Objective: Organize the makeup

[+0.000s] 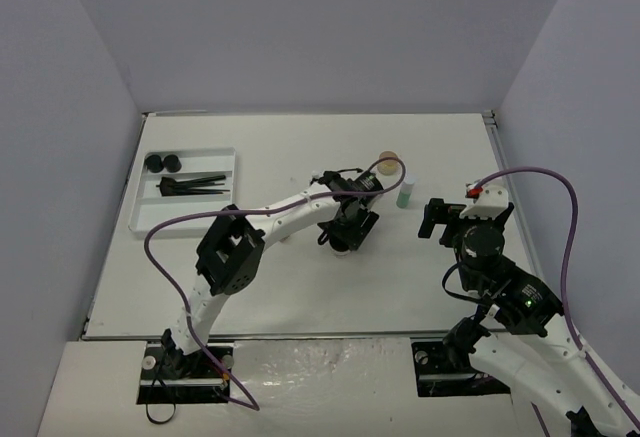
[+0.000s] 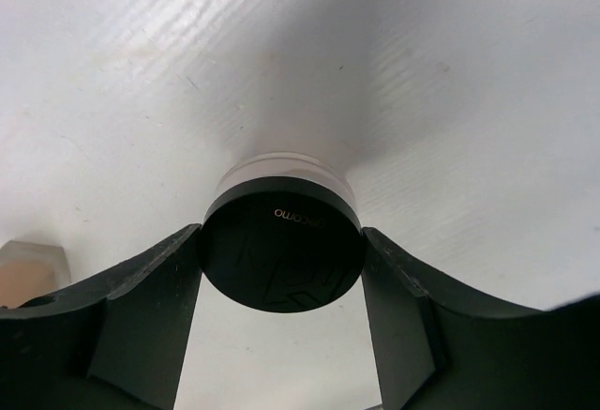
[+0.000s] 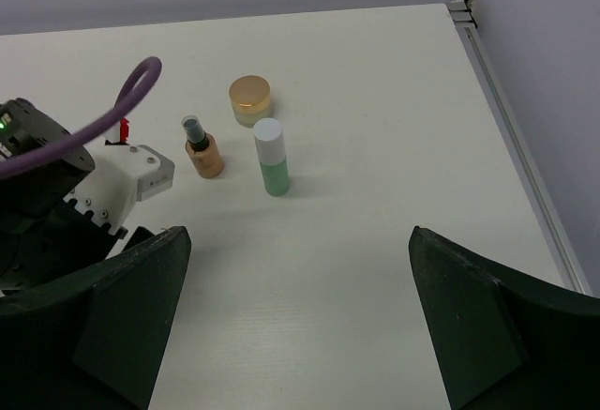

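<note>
In the left wrist view a black round pot [image 2: 281,255] with a clear base is held over the white table. My left gripper [image 2: 281,234] has a finger touching each side of its lid. From above, that gripper [image 1: 346,229] points down at mid-table and hides part of the pot. My right gripper [image 3: 298,241] stands wide open over bare table, also seen from above [image 1: 465,212]. Beyond it stand a tan round compact [image 3: 250,98], a green-white bottle [image 3: 272,157] and a beige bottle [image 3: 202,147]. The compact [image 1: 388,160] and green-white bottle [image 1: 404,192] also show from above.
A white tray [image 1: 140,219] at the far left holds two black pots [image 1: 163,163] and thin black brushes [image 1: 195,186]. A beige item [image 2: 33,269] lies just left of my left fingers. The table's right edge [image 3: 525,175] runs beside the right arm.
</note>
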